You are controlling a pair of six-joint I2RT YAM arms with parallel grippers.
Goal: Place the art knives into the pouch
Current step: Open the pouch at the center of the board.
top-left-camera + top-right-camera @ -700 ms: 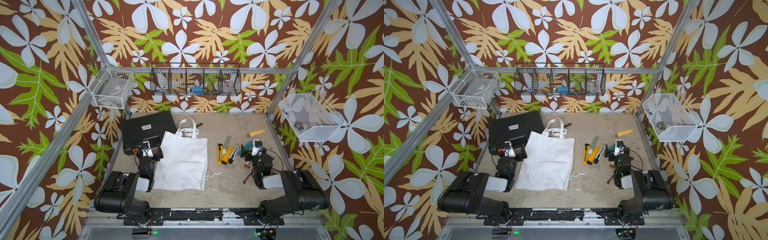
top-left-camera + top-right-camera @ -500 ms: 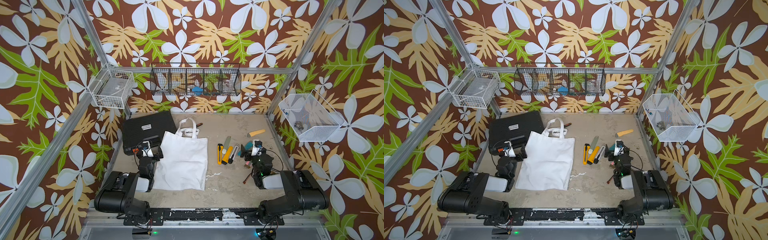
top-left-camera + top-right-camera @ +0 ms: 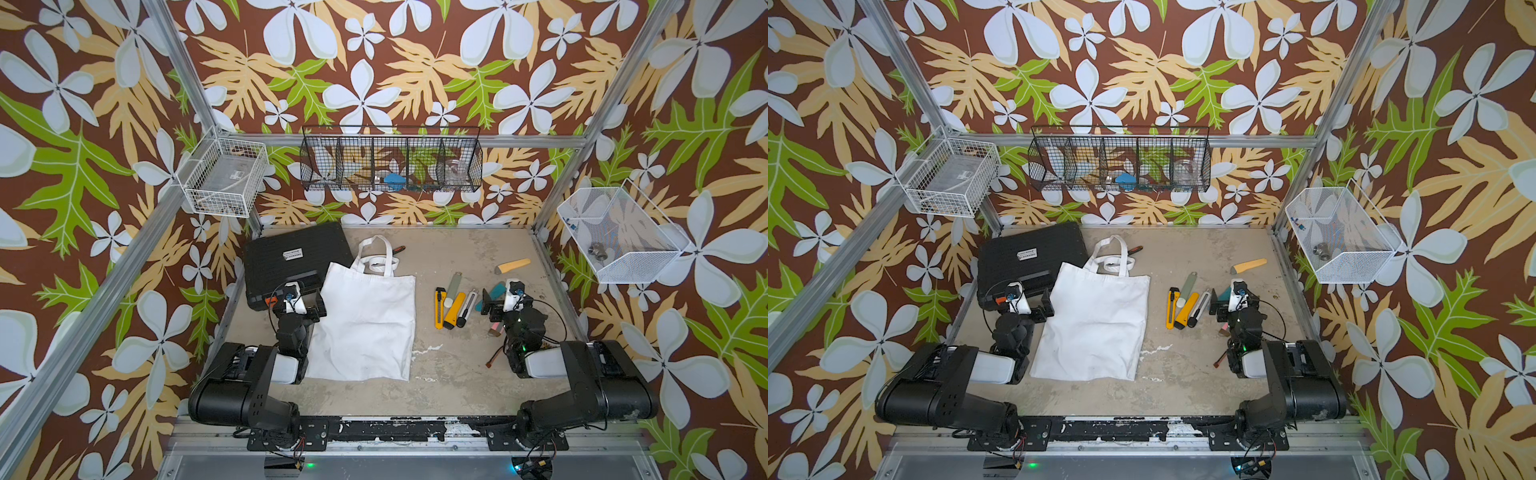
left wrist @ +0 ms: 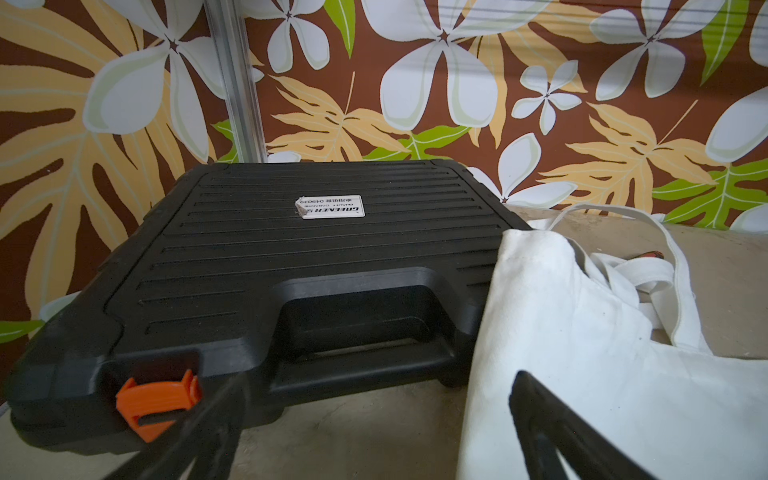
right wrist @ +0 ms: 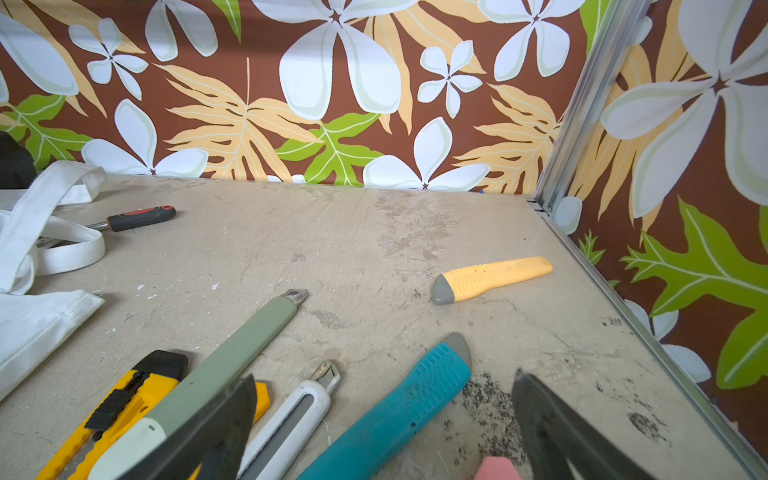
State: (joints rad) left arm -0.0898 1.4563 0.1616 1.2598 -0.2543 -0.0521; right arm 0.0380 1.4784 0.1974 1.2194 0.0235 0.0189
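Right jaws wide open, empty, at the end of the art knife row [image 3: 455,303] on the tabletop [image 3: 457,374]; teal knife [image 5: 399,411] lies on the table well below them, long axis pointing away from the wrist. Pouch [image 3: 365,324] lies flat beside the row, left jaws open and empty at its other edge. Right arm is nearer the pick.

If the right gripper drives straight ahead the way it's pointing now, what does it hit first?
Most likely the back wall; the teal knife lies on the table, below the open jaws of the right gripper. Depth is hard to judge from the wrist view.
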